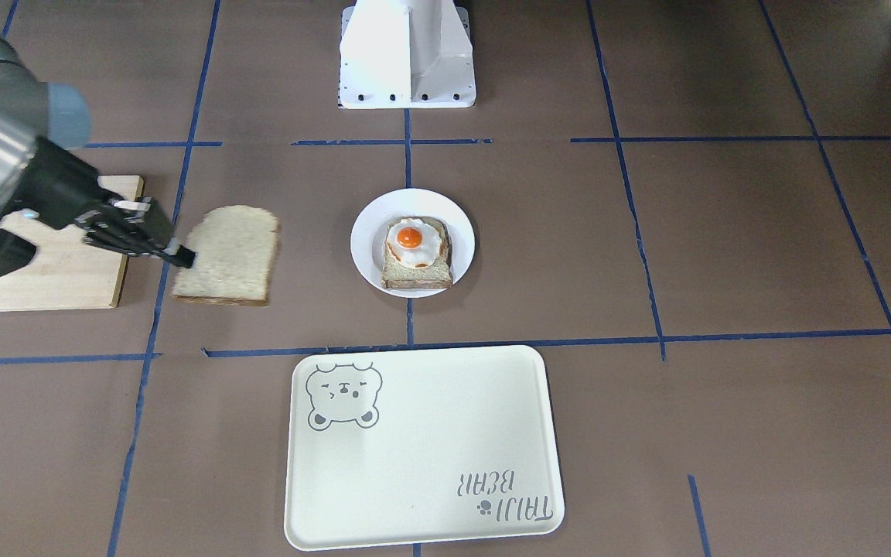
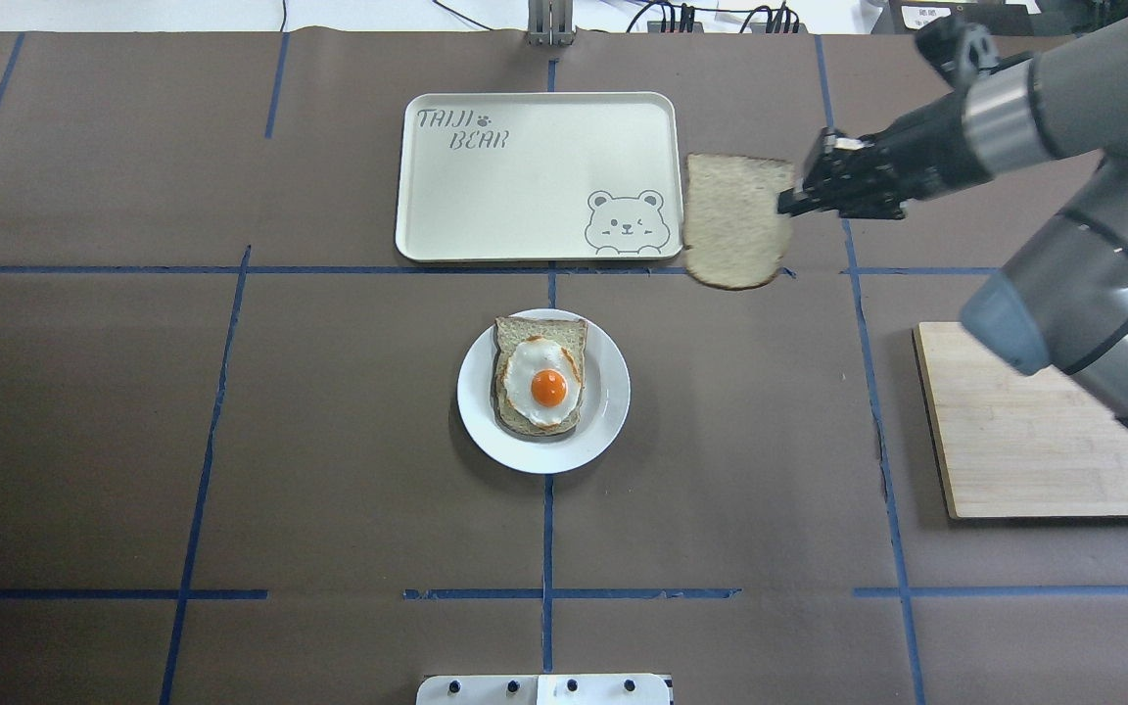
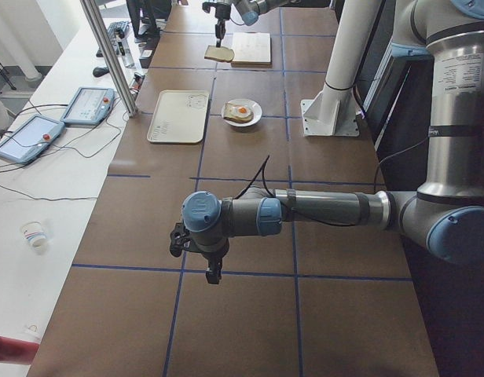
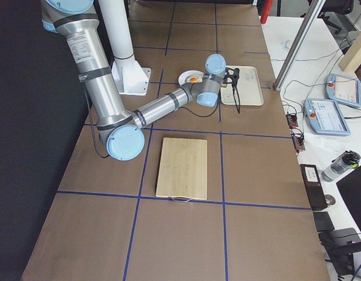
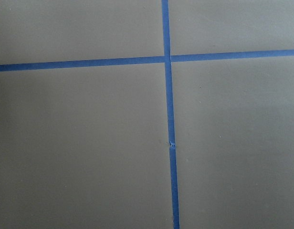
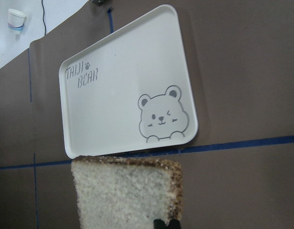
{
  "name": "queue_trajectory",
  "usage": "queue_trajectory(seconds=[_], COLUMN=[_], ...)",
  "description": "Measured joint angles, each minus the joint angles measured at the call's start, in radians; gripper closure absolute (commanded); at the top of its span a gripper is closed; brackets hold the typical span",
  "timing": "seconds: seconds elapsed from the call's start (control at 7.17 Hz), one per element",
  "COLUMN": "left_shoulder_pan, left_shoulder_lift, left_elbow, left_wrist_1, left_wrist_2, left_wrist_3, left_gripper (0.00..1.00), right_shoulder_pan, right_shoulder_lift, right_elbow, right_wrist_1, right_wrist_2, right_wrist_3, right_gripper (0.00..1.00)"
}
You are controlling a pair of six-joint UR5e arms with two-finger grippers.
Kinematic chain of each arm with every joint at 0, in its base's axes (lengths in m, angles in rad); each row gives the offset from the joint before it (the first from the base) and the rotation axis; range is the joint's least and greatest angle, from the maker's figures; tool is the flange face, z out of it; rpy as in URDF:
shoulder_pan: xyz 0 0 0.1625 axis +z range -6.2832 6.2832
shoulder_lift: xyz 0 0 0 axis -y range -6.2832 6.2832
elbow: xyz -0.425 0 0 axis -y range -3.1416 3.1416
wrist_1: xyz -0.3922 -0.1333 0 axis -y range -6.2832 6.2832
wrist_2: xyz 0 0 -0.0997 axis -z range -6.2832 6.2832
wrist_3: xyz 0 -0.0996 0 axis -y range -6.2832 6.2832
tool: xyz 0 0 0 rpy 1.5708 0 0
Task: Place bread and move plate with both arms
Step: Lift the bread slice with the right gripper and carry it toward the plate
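Pale brown and speckled, the bread [image 2: 735,222] hangs roughly level above the bench [image 2: 133,392], to the robot's right of the plate [image 2: 613,392] and well apart from it. The right claw [image 2: 785,204] is pinched shut on the slice's crust edge. The right arm comes in from beyond the plate's right side, its elbow bent over a wooden board [image 2: 1034,441] and its wrist stretched out towards the plate's side of the bench. The plate sits at mid-bench, carrying a second slice topped with a fried egg [image 2: 540,377]. Beyond the plate, on the side away from the robot, lies a cream tray [image 2: 486,196] with a bear drawing. Far from the plate on the robot's left, the left arm holds its forearm level with the wrist bent down. The left claw [image 3: 214,275] points at the bench near a crossing of blue tape [image 5: 168,119], and I cannot tell whether it is wide or closed.
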Motion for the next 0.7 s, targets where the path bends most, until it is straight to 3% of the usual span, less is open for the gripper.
queue_trajectory(seconds=[0.28, 0.42, 0.7], left_shoulder_pan=[0.0, 0.0, 0.0], left_shoulder_lift=[0.0, 0.0, 0.001], left_elbow=[0.001, 0.003, 0.007], left_wrist_1=[0.0, 0.0, 0.0], left_wrist_2=[0.001, 0.001, 0.001], left_wrist_3=[0.0, 0.0, 0.0], left_gripper=[0.0, 0.0, 0.0], right_shoulder_pan=[-0.25, -0.332, -0.408], right_shoulder_lift=[0.048, 0.056, 0.074], right_elbow=[0.015, 0.009, -0.027], right_wrist_1=[-0.001, -0.003, -0.009], right_wrist_2=[-0.294, -0.373, -0.437], right_wrist_3=[0.082, 0.087, 0.075], right_gripper=[1.0, 1.0, 1.0])
